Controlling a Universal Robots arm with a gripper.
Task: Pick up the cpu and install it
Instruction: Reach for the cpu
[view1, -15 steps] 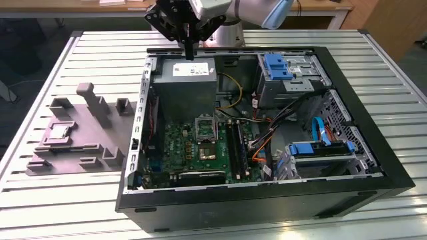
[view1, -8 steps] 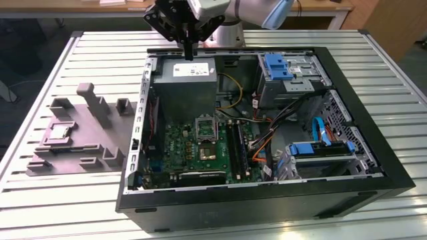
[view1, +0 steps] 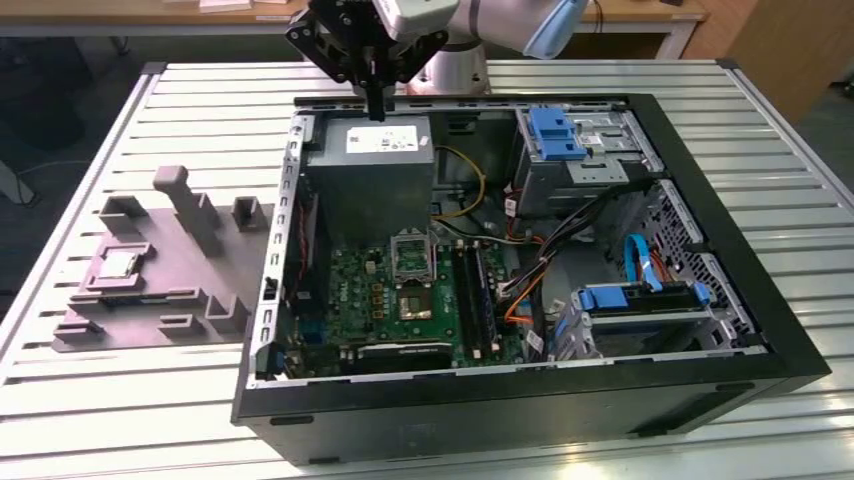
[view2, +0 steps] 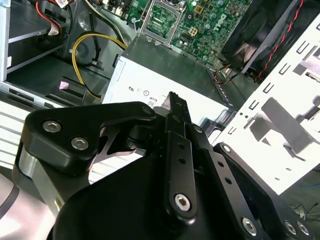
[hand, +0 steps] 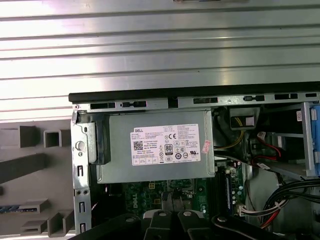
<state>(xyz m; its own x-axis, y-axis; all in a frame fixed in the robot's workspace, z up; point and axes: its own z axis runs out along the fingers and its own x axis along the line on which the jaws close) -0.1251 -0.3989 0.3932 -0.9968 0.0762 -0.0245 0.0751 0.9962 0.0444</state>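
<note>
1. I am watching the gripper (view1: 379, 110) hanging over the far end of the open computer case (view1: 747, 300). Its jaws are sitting together with nothing between them.
2. Directly beneath the jaws, the grey power supply (view1: 371, 165) is lying with its white label facing up. The tips are hovering close over it; I cannot tell whether they are touching.
3. The cpu (view1: 118, 264) is lying flat in a recess of the grey fixture plate (view1: 147, 310), outside the case. It is well apart from the jaws, toward the exterior view's left.
4. The socket (view1: 411, 256) is sitting on the green motherboard (view1: 400, 305), past the power supply from the jaws, with its dark centre showing.
5. In the second wrist view, the closed tips (view2: 172, 97) are pointing over the power supply's edge toward the socket (view2: 161, 20).
6. Case and fixture are both resting on the slatted metal table (view1: 134, 400).
</note>
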